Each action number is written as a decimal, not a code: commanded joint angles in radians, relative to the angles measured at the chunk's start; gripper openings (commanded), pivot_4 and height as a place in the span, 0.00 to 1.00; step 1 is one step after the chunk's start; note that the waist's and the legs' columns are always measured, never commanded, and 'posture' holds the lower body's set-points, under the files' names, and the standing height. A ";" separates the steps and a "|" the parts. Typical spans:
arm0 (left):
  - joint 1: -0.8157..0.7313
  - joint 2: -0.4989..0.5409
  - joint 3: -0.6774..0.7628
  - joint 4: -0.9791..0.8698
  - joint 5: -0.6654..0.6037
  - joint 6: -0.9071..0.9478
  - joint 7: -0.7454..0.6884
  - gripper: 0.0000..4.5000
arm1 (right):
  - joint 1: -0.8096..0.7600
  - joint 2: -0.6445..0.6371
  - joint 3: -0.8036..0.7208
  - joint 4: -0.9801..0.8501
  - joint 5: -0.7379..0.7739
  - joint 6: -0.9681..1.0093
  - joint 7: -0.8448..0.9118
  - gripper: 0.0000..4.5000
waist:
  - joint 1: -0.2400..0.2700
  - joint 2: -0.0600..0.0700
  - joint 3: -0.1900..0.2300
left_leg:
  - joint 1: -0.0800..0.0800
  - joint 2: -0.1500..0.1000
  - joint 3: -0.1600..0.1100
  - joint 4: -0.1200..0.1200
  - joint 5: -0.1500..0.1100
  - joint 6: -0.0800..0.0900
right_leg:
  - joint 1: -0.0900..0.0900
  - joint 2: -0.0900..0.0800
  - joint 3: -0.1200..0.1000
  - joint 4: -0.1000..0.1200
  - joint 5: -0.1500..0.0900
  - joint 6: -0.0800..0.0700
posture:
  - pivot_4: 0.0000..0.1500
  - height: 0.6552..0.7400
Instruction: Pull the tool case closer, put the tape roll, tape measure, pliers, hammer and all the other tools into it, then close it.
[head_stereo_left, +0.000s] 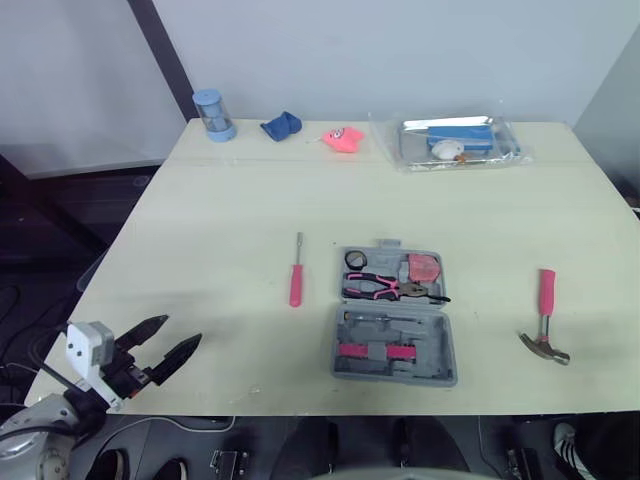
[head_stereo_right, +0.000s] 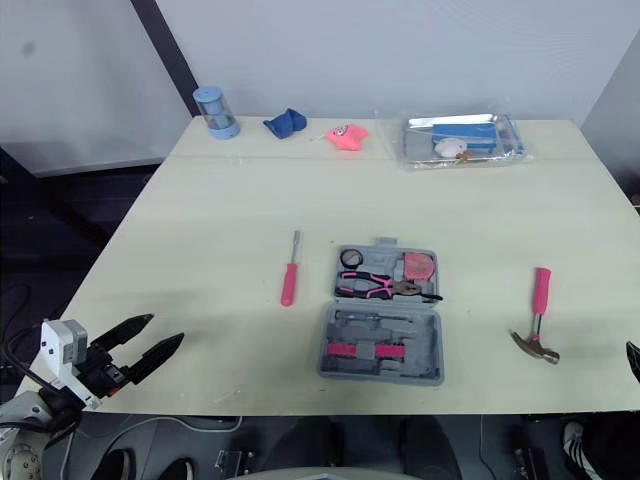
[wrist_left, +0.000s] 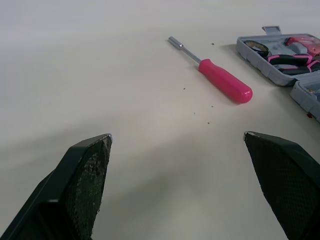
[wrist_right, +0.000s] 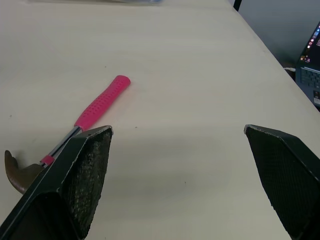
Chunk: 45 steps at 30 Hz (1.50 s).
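Note:
The grey tool case (head_stereo_left: 444, 372) lies open at the table's middle, toward the front. Its far half holds a black tape roll (head_stereo_left: 356, 260), pink-handled pliers (head_stereo_left: 390, 288) and a pink tape measure (head_stereo_left: 424, 267). Left of the case lies a pink-handled screwdriver (head_stereo_left: 296, 272), which my left wrist view has ahead as the screwdriver (wrist_left: 220, 80). A pink-handled hammer (head_stereo_left: 545, 318) lies to the case's right. My left gripper (head_stereo_left: 182, 330) hovers open and empty over the front left corner. My right gripper (wrist_right: 178, 128) is open and empty, just right of the hammer (wrist_right: 95, 110).
Along the back edge stand a blue cylinder (head_stereo_left: 213, 114), a blue cloth (head_stereo_left: 281, 125), a pink toy (head_stereo_left: 342, 139) and a clear tray (head_stereo_left: 458, 142) of small items. A laptop (wrist_right: 310, 75) sits beyond the table's right edge.

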 joint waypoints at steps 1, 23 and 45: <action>0.005 -0.002 0.022 -0.045 -0.018 -0.005 0.004 1.00 | 0.003 -0.020 -0.013 -0.009 0.003 -0.022 0.008 0.99 | 0.000 0.000 0.000 | 0.000 0.000 0.000 0.000 0.000 0.000 | 0.000 0.000 0.000 0.000 0.000 0.000 | 1.00 1.00; -0.066 -0.054 -0.086 -0.285 -0.025 0.126 0.125 1.00 | -0.009 -0.046 0.168 -0.473 0.109 0.182 0.055 0.99 | 0.002 0.002 0.000 | -0.001 0.000 -0.001 0.000 0.000 0.000 | 0.000 -0.002 -0.001 -0.001 0.001 0.002 | 1.00 1.00; -0.117 -0.185 -0.218 -0.508 0.053 0.270 0.493 1.00 | -0.066 -0.130 0.373 -0.757 0.177 0.325 0.108 0.99 | 0.023 0.001 0.000 | -0.001 -0.001 -0.002 0.000 0.000 0.000 | 0.000 0.002 -0.002 -0.001 0.001 0.003 | 1.00 1.00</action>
